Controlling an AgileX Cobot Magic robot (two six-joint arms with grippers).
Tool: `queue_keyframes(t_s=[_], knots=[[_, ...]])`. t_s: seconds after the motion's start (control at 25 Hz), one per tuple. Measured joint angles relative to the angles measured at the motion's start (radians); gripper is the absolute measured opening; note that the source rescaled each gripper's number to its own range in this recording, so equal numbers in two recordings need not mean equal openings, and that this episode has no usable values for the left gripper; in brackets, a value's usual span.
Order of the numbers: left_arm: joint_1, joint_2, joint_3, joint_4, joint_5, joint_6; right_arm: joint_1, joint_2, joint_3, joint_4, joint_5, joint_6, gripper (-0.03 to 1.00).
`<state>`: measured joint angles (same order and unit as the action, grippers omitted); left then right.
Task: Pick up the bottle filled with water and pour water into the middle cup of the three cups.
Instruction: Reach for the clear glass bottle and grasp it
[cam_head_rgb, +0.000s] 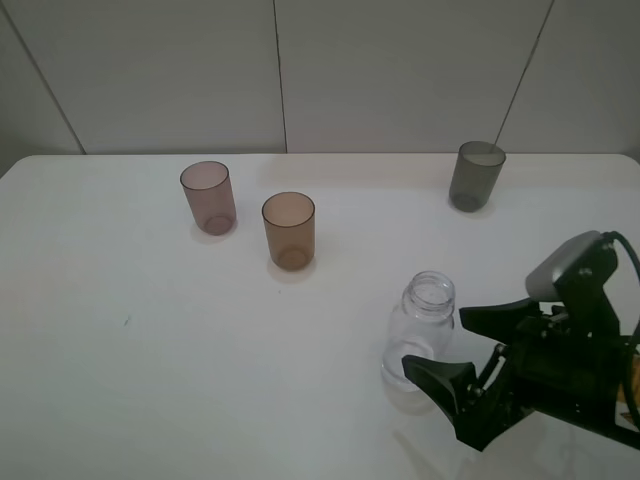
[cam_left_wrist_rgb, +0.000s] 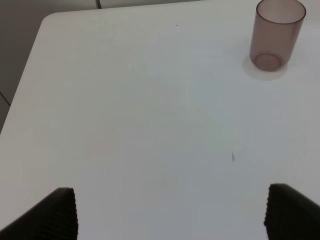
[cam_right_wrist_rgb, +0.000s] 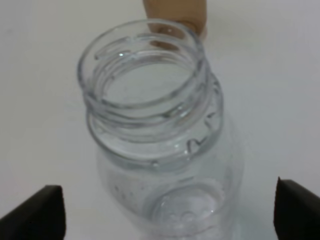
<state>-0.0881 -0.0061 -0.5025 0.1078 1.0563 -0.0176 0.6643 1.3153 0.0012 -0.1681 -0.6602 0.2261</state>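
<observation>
fingers of the right gripper (cam_head_rgb: 437, 343) are apart, the bottle (cam_head_rgb: 423, 318) between them untouched; centre it, close gently below the neck, keep it upright.

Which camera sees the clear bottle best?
The right wrist camera. The bottle fills that picture, close up, so you can see its open ridged neck and clear body. The high camera shows it too, but small and far off. The left wrist camera does not show it.
</observation>
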Motion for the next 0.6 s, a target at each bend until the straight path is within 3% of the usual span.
queue_keyframes(t_s=[0.32, 0.48, 0.6], knots=[[0.000, 0.000, 0.000, 0.000, 0.000, 0.000, 0.000, 0.035, -0.001, -0.059, -0.042, 0.007, 0.88], [0.000, 0.000, 0.000, 0.000, 0.000, 0.000, 0.000, 0.138, -0.002, -0.059, -0.124, 0.007, 0.88], [0.000, 0.000, 0.000, 0.000, 0.000, 0.000, 0.000, 0.248, -0.002, -0.061, -0.241, 0.007, 0.88]])
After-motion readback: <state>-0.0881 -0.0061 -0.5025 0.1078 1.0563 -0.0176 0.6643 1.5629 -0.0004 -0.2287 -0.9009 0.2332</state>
